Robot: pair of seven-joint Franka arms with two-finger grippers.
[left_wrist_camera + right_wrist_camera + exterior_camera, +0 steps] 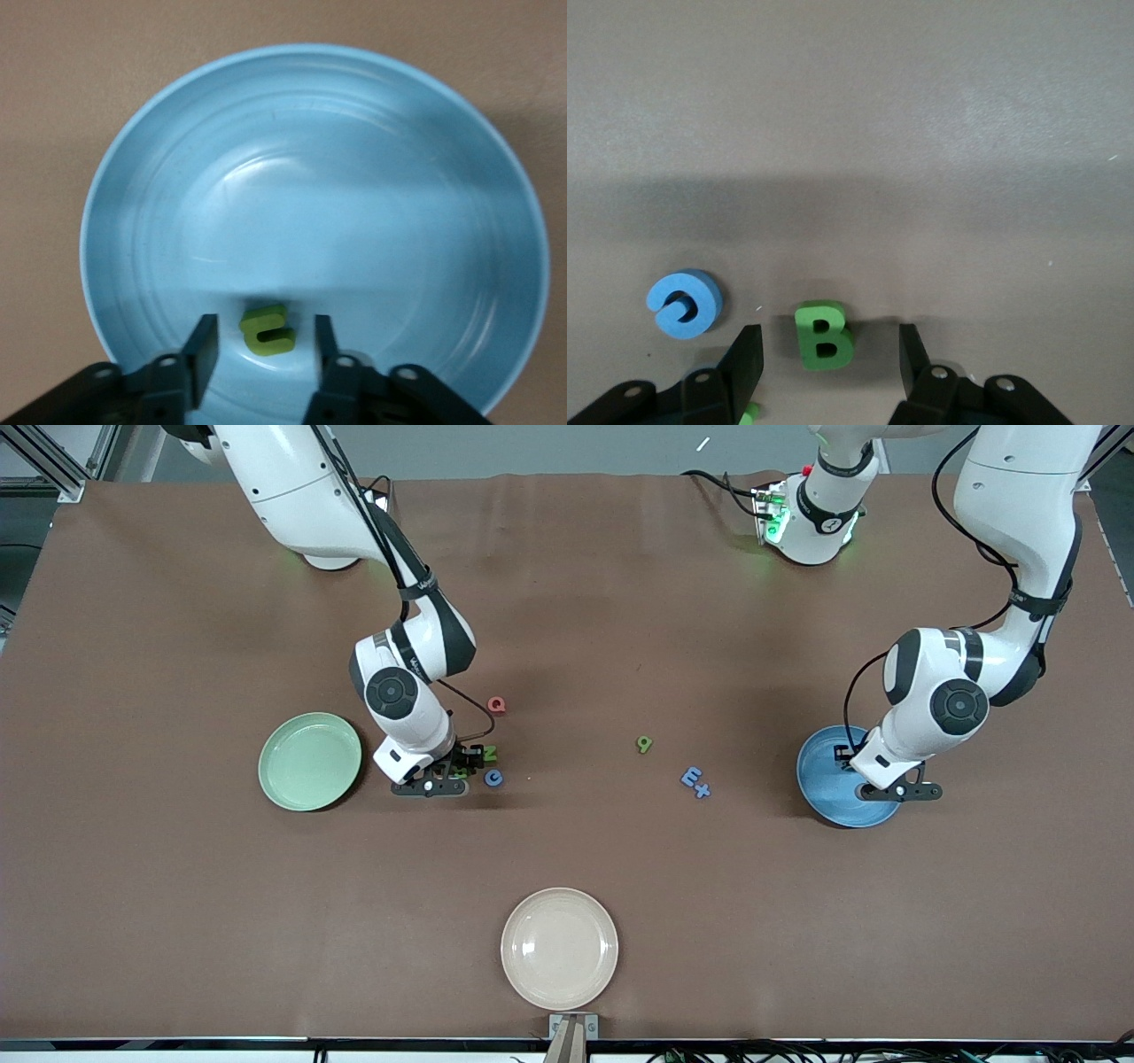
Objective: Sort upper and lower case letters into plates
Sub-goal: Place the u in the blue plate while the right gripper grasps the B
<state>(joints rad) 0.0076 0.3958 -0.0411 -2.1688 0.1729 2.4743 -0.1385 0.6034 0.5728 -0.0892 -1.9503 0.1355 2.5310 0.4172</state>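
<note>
The right gripper (826, 350) is hanging low over the table with its fingers spread apart, a green letter B (823, 335) lying on the cloth between them with a gap showing on either side. Just beside it a blue letter G (685, 304) is resting flat, apart from the B, and a green letter N (490, 754) is lying close by. A red letter Q (497, 705) is sitting farther from the front camera than this cluster, with bare cloth around it. The pale mint green plate (309, 761) is lying near the gripper toward the right arm's end of the table, holding nothing that can be seen.

The left gripper (260, 345) is hovering over the blue plate (177, 221), fingers released and parted, with a small green letter (267, 329) lying loose on the plate's floor between them, touching neither finger and sitting well in from the plate's rim.

Between the two arms, a green letter g (644, 744) is lying alone, and nearer the front camera a blue letter E (691, 777) and a blue letter t (702, 789) are lying just beside each other. Wide open brown table (567, 602) is surrounding these. The beige plate (559, 949) is sitting near the table's front edge, well apart from everything.
</note>
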